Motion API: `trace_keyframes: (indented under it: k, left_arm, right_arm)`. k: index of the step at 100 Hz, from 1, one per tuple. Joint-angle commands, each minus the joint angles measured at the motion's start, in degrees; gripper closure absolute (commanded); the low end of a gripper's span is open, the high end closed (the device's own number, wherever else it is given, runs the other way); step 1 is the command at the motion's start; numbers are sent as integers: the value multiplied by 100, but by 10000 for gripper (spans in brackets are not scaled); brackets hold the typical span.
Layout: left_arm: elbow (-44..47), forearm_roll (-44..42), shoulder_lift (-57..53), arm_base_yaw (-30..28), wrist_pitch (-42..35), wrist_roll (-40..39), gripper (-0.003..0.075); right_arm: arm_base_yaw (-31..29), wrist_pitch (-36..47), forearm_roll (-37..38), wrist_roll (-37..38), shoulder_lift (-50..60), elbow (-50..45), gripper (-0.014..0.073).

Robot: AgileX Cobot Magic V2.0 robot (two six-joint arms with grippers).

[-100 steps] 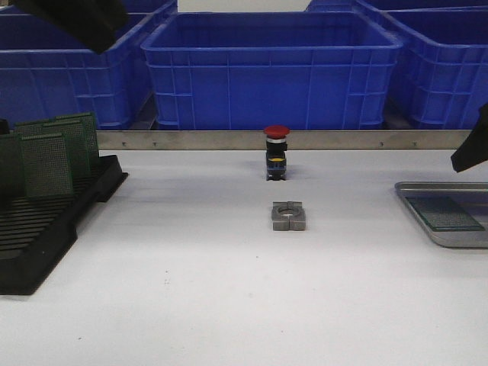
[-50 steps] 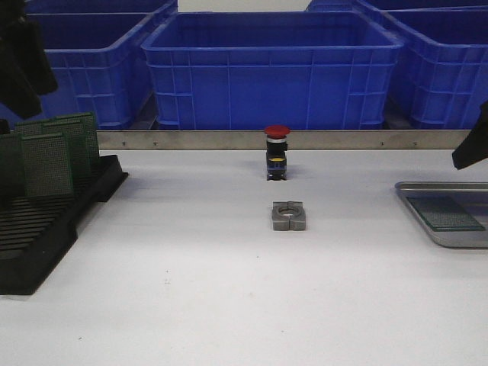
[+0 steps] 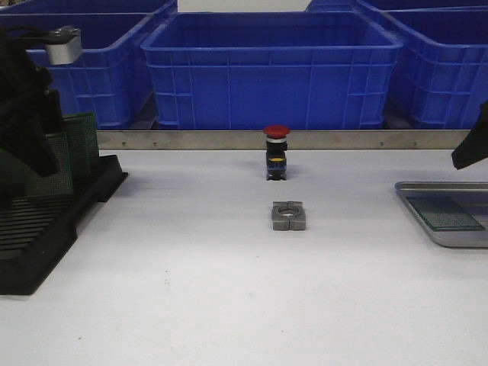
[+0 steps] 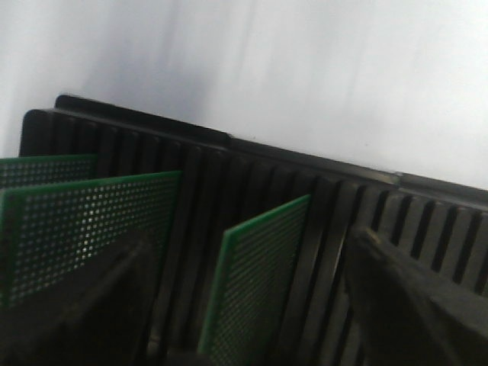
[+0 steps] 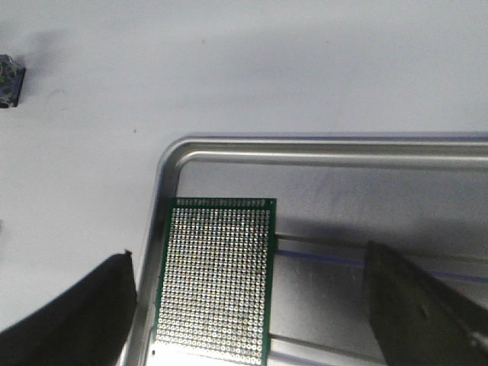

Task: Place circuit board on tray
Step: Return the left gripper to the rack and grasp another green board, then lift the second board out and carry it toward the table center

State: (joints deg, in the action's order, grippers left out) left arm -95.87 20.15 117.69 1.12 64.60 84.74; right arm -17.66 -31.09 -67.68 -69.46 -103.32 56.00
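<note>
Left gripper [image 4: 252,305]: my fingers [image 4: 412,305] stand spread wide apart, one on each side of an upright board, touching nothing that I can see.
Left arm [image 3: 27,114]: it hangs over the black slotted rack [image 3: 46,229] at the left edge of the table, hiding part of the boards there in the front view.
Circuit boards in the rack [image 4: 255,282]: green perforated boards stand upright in the slots; the one between my left fingers is tilted slightly, and two more [image 4: 84,229] stand beside it further along the rack.
Right gripper [image 5: 252,320]: my jaws are parted, dark fingertips [image 5: 419,313] showing at both lower corners of the wrist view, holding nothing, hovering above the tray.
Right arm [image 3: 473,145]: only a dark piece of it shows at the right edge of the front view, above the tray's far side.
Tray [image 5: 320,149]: silver-grey metal with a raised rim, lying flat at the right edge of the white table [image 3: 229,290].
Circuit board on the tray [image 5: 217,278]: one green board lies flat on the tray floor, near a rounded corner, just inside the rim.
Centre of the table: a red-capped push button [image 3: 276,152] stands upright, and a small grey metal block [image 3: 289,216] with a round hole lies nearer the camera, apart from it.
Background: big blue plastic bins [image 3: 271,69] line up behind a metal strip along the table's far edge.
</note>
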Motion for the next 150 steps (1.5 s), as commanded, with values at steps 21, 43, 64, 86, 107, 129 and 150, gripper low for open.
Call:
trace_keyframes:
  k: [21, 43, 64, 86, 107, 129, 150]
  left_arm:
    - [-142, 251, -308, 3, 850, -74, 663]
    - [-332, 202, -381, 14, 867, -74, 740]
    - [-525, 225, -673, 183, 867, -74, 740]
    - [-533, 963, -1055, 486, 867, -74, 740]
    - [-533, 2237, -1222, 960, 867, -74, 740]
    - [-533, 2649, -1222, 1727, 857, -63, 740]
    - [-533, 2674, -1222, 2299, 857, -63, 740]
  right_arm:
    - [-38, -191, -117, -63, 307, 155, -27]
    - [-38, -224, -117, -63, 307, 155, -27]
    - [-27, -372, -117, -144, 537, 155, -27]
    - [299, -800, -123, -992, 1251, 155, -27]
    - [1119, -942, -176, -1940, 1920, 155, -27]
    - [2104, -1020, -271, -2904, 2105, 155, -27]
    - [2867, -750, -271, -2915, 2097, 155, -27]
